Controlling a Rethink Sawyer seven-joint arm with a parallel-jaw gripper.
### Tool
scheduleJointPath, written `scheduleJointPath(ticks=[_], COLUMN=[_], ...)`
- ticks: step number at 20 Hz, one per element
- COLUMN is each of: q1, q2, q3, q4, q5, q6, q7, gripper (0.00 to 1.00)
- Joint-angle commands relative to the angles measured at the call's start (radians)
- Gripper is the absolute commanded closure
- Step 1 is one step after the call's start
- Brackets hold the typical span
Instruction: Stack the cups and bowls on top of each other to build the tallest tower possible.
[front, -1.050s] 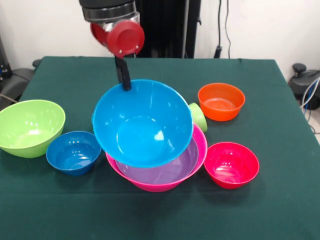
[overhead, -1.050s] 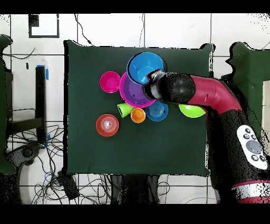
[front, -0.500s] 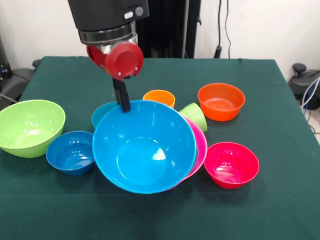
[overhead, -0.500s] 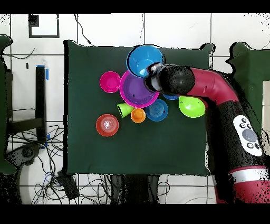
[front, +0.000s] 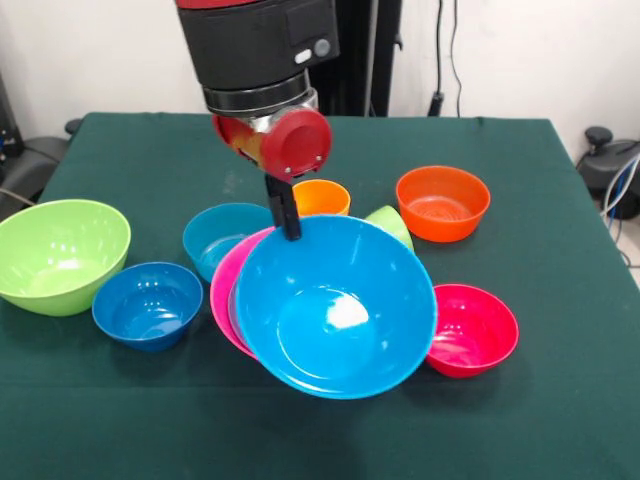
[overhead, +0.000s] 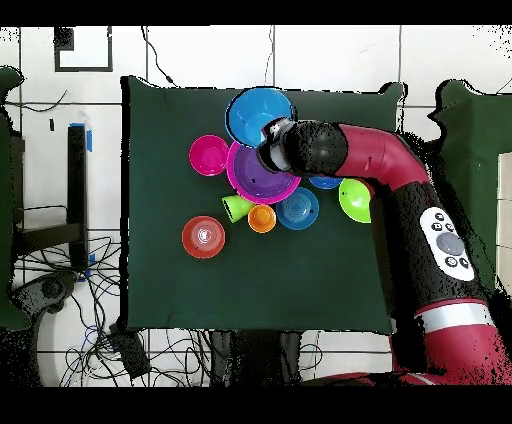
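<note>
While pinching rim of sky blue bowl in my gripper, am carrying it tilted, mouth facing camera, so it hangs off one edge. Holding it raised in front of big pink bowl, purple bowl nested inside, likely tower base. Orange cup and lime green cup waiting just behind; teal bowl, dark blue bowl, lime green bowl, orange bowl, red-pink bowl sitting scattered around. Dark green tablecloth covering table; white wall, cables behind.
</note>
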Motion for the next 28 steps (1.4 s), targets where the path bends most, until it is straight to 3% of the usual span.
scheduleJointPath(ticks=[1,21,28], q1=[0.030,-0.046,-0.058], q2=[-0.020,-0.109,-0.085], q3=[0.015,0.038,0.046], q4=[0.063,0.223,0.226], q5=[-0.036,-0.029,-0.053], q6=[0.006,0.019,-0.016], q7=[-0.139,-0.191,-0.198], gripper=[1.00,1.00,1.00])
